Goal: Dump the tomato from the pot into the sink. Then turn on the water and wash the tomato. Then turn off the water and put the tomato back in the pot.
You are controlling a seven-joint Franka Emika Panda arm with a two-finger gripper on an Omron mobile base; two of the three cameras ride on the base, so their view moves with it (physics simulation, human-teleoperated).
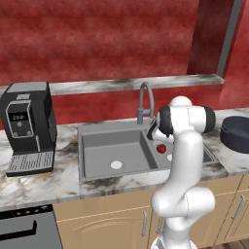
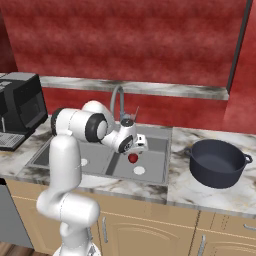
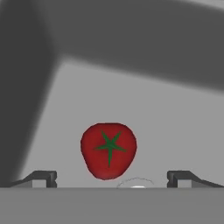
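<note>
red walls back the marble counter (image 1: 58, 180) where my arm reaches down into the right basin of the sink (image 2: 150, 167). my claw (image 3: 111, 178) hangs spread wide, nothing pinched, fingertips (image 3: 41, 178) standing apart on both sides of the tomato (image 3: 108, 150), which lies on the basin floor just ahead of me, green star up, beside the pale drain (image 2: 139, 170). off to my right the pot (image 2: 217, 162) sits upright on the counter, well apart.
</note>
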